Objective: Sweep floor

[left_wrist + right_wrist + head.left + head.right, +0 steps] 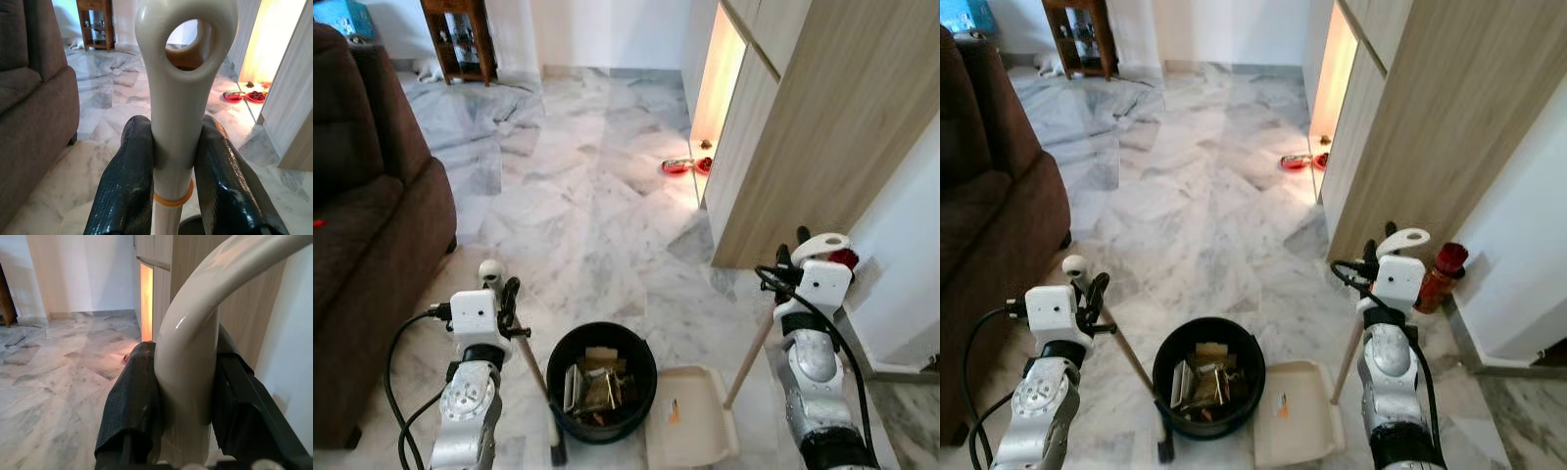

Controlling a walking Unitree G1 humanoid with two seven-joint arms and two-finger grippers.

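the broom (530, 377) leans with its long axis tilted: cream hanging-loop top up by the left gripper (509, 299), wooden shaft slanting down past the black bin (602, 382) to a dark head on the marble floor (578, 215). the left wrist view adds detail the head views lack: both black fingers (127, 191) pressed against the cream handle just under the loop, with an orange band below them. the dustpan (693, 421) lies flat beside the bin, and its wooden pole (749, 360) rises tilted to the right gripper (798, 257). the right wrist view shows those fingers (132, 401) clamped round the cream curved grip. a brown sofa (372, 245) stands on the left, a wooden cabinet (822, 127) on the right.
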